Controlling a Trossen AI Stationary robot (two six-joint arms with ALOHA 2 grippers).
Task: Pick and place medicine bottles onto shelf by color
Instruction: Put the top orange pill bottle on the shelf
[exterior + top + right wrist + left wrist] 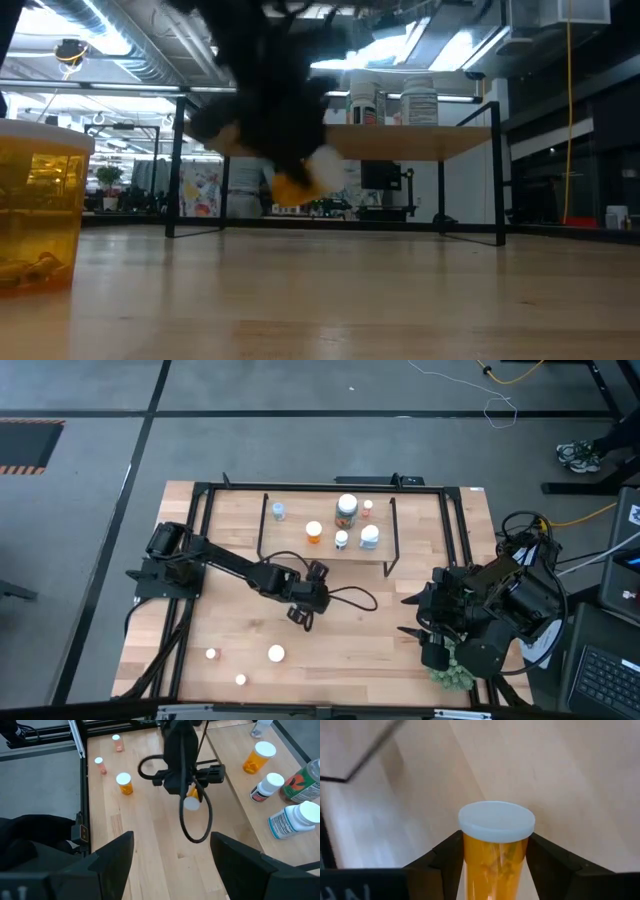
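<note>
My left gripper hangs over the table's middle, in front of the shelf, shut on an orange medicine bottle with a white cap. On the shelf stand several bottles: an orange one, a large jar, white ones and a small bluish one. Three more bottles stand on the table near its front left. My right gripper is open and waits at the table's right side. My left gripper pinches the orange bottle by its body, just under the white cap, between its two fingers. The bottle lies across the fingers, cap toward the wrist camera's side. In the low view the bottle is tilted and lifted clear of the table.
A spiky green plant sits by the right arm near the front right corner. A black cable loop hangs beside the left gripper. An orange bottle stands close to the low camera. A black frame runs round the table.
</note>
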